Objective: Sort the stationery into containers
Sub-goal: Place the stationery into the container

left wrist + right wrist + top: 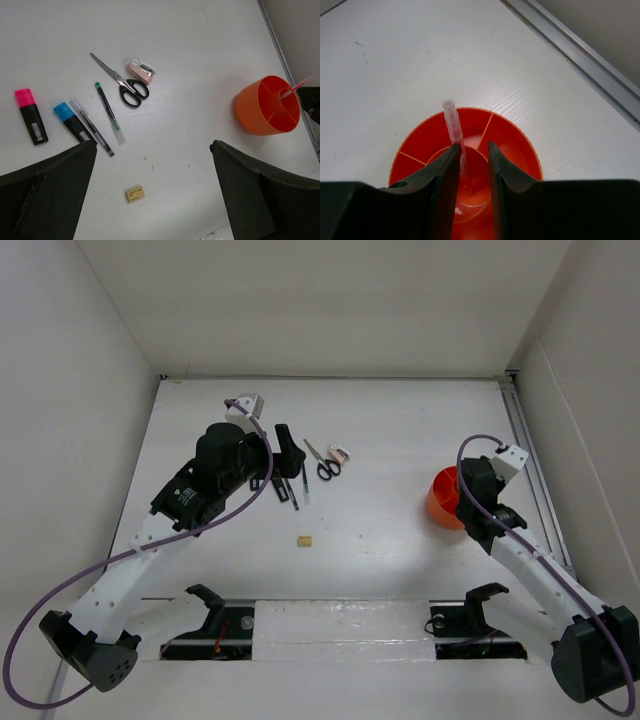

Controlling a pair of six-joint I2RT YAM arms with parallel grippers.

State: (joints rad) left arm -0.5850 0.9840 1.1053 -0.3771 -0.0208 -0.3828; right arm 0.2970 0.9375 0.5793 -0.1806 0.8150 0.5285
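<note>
1 pen [452,122] stood in the cup [512,140], right gripper [472,165] narrow, maybe loose; scissors [131,90] and 6 other things lay far from it, left gripper [152,147] wide.

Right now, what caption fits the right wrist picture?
Right pincer open over the orange cup, a pen standing inside.

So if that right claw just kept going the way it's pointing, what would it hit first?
Probably the round orange plastic cup: the right claw points mostly sideways and slightly down over its middle section, where a thin reddish pen stands between the fingers. Depth is hard to judge.
</note>
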